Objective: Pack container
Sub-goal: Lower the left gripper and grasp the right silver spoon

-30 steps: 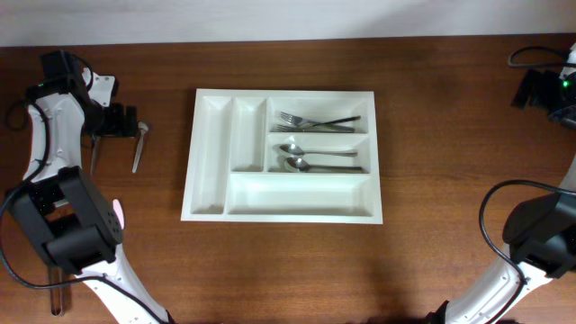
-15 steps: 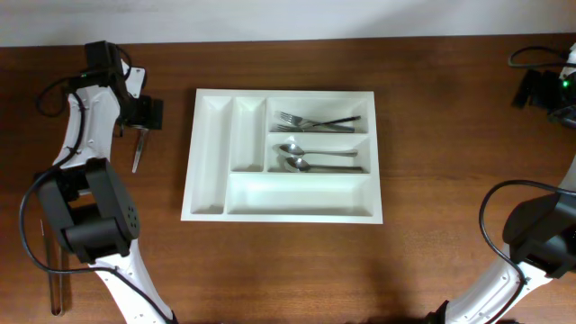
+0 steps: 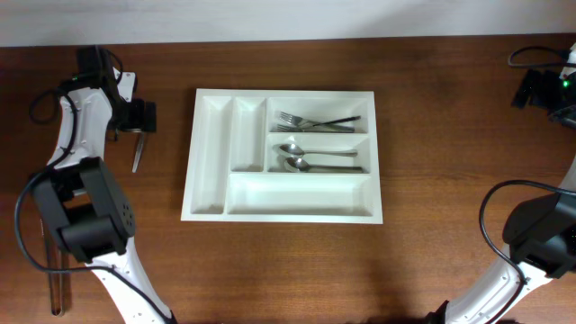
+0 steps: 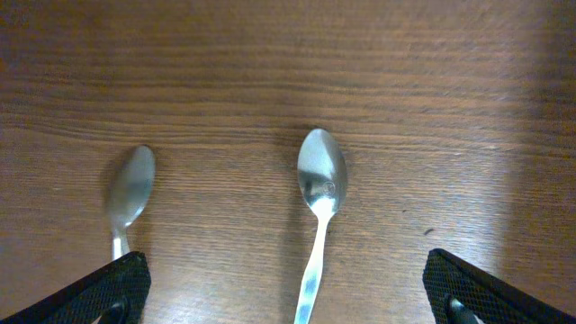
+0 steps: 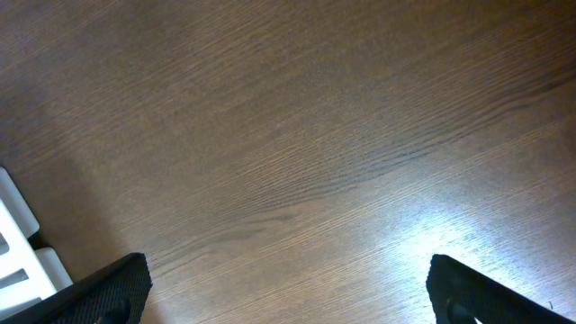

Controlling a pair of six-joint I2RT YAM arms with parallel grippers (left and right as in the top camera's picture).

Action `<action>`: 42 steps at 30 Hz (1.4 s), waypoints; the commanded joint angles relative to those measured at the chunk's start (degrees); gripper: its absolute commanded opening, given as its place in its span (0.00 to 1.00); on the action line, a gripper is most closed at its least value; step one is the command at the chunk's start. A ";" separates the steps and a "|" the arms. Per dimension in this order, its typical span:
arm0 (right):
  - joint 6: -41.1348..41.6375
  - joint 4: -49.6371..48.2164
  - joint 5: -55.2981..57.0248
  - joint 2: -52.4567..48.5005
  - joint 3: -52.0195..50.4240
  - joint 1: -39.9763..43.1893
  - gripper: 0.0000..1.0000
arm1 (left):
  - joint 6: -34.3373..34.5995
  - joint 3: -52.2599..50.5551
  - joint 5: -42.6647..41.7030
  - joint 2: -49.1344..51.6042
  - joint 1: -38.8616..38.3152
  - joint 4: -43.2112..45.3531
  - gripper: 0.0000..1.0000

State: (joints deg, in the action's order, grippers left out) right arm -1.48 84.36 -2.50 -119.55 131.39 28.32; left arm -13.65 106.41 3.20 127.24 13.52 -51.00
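Observation:
The container (image 3: 282,205) is a white cutlery tray in the middle of the table. Its upper right slot holds forks (image 3: 315,121), and the slot below holds spoons (image 3: 313,158). Left of the tray a loose spoon (image 3: 138,155) lies on the wood, its bowl end under my left gripper (image 3: 137,118). In the left wrist view that spoon (image 4: 320,184) points away from me, its handle running down between the wide-open fingers (image 4: 106,288). A second spoon (image 4: 131,184) lies just to its left. My left gripper (image 4: 292,301) holds nothing. My right gripper (image 5: 297,297) hangs open over bare wood at the far right.
The right arm (image 3: 544,90) sits at the table's far right edge, well away from the tray. A corner of the tray (image 5: 20,256) shows at the lower left of the right wrist view. The left arm's base (image 3: 81,225) stands at the near left.
My left gripper swung right toward the tray and then eased back a little, ending over the loose spoon's bowl end. The right arm, tray and cutlery have not moved.

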 commanded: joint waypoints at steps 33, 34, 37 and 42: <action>0.70 -0.02 -0.09 0.17 -0.04 0.20 0.99 | 5.22 -0.52 -5.84 7.76 1.51 -0.22 0.99; 0.70 0.00 -0.09 0.17 -0.04 0.20 0.99 | 5.22 -0.52 -5.84 7.76 1.55 -0.22 0.99; 0.70 -0.02 -0.09 0.17 -0.04 0.20 0.99 | 4.98 -0.55 -5.79 7.76 1.66 -0.24 0.99; 0.70 -0.02 -0.09 0.17 -0.04 0.22 0.99 | 4.98 -0.52 -5.81 7.76 1.66 -0.22 0.99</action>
State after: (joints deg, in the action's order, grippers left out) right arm -1.48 84.36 -2.50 -119.55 131.39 28.32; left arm -9.13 106.17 -1.56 133.75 14.76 -51.16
